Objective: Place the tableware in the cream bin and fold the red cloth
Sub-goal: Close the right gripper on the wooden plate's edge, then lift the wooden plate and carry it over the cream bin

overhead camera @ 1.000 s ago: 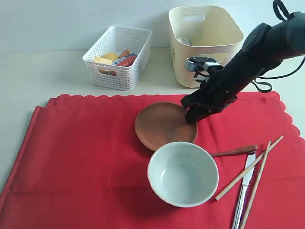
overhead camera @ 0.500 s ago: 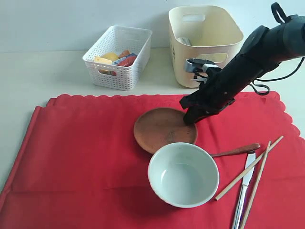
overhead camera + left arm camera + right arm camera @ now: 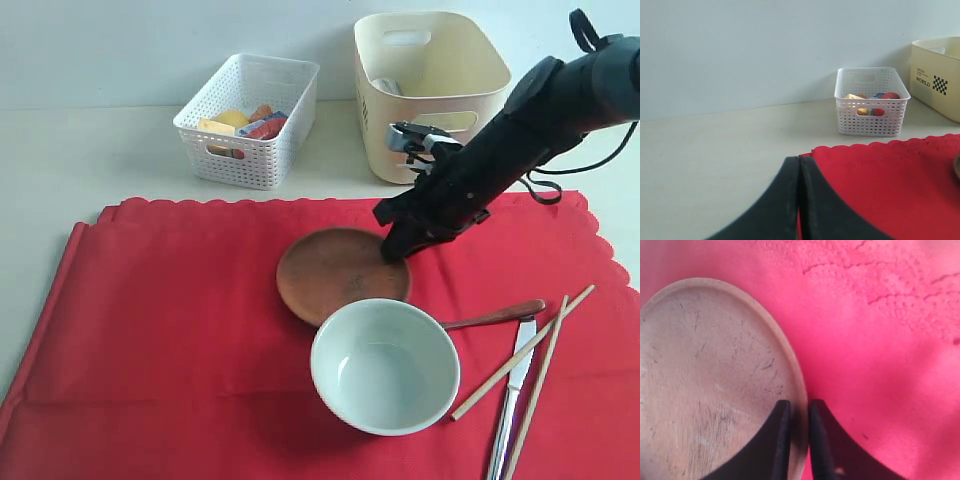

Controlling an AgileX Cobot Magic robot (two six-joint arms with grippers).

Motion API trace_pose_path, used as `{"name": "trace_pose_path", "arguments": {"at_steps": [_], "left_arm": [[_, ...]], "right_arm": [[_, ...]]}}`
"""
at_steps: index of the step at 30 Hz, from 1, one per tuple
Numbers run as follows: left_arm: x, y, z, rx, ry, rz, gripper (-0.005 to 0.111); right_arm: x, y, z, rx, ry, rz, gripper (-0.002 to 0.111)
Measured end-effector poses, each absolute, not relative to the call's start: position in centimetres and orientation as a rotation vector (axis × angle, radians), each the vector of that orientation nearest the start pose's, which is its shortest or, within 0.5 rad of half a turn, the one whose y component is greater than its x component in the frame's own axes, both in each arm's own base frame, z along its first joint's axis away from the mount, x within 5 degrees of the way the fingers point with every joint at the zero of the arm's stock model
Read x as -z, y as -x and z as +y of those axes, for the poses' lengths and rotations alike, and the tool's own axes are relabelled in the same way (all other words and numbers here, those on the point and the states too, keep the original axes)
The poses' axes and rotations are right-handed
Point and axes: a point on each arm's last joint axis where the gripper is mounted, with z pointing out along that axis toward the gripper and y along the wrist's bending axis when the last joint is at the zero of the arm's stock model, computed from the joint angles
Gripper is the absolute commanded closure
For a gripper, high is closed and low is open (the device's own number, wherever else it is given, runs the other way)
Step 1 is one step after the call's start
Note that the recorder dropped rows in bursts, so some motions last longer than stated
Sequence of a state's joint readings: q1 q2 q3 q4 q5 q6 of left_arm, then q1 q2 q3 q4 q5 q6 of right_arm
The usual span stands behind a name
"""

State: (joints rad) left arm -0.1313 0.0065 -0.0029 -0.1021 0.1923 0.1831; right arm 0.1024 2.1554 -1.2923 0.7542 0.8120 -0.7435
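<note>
While right tool pinches its rim, round brown wooden plate shows fine scratches.

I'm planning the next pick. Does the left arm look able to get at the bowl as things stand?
Probably yes: only bare red cloth lies left of the bowl, and the right tool, beyond it, grips the plate by its rim.

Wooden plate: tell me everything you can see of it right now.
The wooden plate is round, brown and shallow, with a raised rim and fine scratches on its face. It is empty and lies on the red cloth, roughly flat. The right gripper pinches its rim, one finger inside and one outside. The bowl overlaps its near edge; contact is unclear.
</note>
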Motion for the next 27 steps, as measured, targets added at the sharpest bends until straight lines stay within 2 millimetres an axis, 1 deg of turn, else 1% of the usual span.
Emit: {"name": "trace_pose_path", "arguments": {"at_steps": [9, 13, 19, 27], "left_arm": [[-19.6, -5.6, -0.9, 0.053, -0.194, 1.667, 0.106], [-19.6, -5.6, -0.9, 0.053, -0.194, 1.667, 0.106], [-19.6, -5.6, -0.9, 0.053, -0.194, 1.667, 0.106], [-19.6, -5.6, -0.9, 0.053, -0.194, 1.667, 0.106]], "right_arm": [[-10.0, -38.5, 9.0, -0.856, 0.383, 2.853, 0.108], [-10.4, -38.3, 9.2, -0.911, 0.419, 2.839, 0.108], [-11.7, -38.7, 9.9, -1.03, 0.444, 2.801, 0.108], [-14.1, -40.1, 10.7, -1.134, 0.435, 2.702, 0.108]]}}
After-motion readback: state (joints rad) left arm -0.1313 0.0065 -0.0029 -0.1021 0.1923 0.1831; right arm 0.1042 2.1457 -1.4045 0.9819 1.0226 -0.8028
